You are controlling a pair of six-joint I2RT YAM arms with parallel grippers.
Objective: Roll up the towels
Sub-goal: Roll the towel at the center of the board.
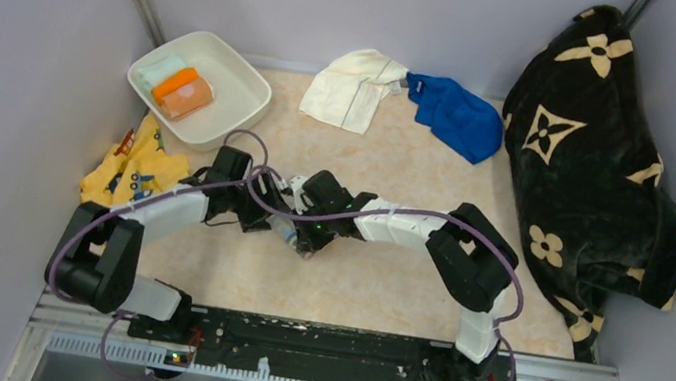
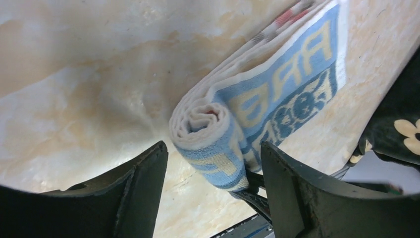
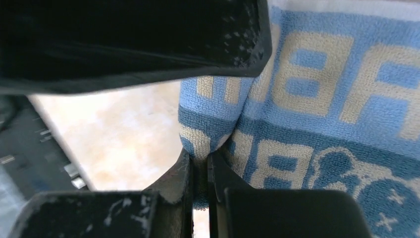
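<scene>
Roughly mid-surface point(image 1: 381, 283), toward the near edge, lies the printed towel point(image 2: 237, 119), one end rolled up. Cream block letters on light blue read "BA"; the rest is unclear. The left tool point(image 2: 213, 151) stands open astride the roll, and the right tool point(image 3: 200, 163) is clamped on a fold of it. The cream-white towel point(image 1: 354, 87) and blue towel point(image 1: 456, 117) touch at the far edge.

White dish point(image 1: 235, 74), yellow cloth point(image 1: 139, 173), black flowered blanket point(image 1: 582, 156) on beige table point(image 1: 355, 284)

Printed towel point(image 2: 277, 99): light blue, cream lettering (white edge).
</scene>
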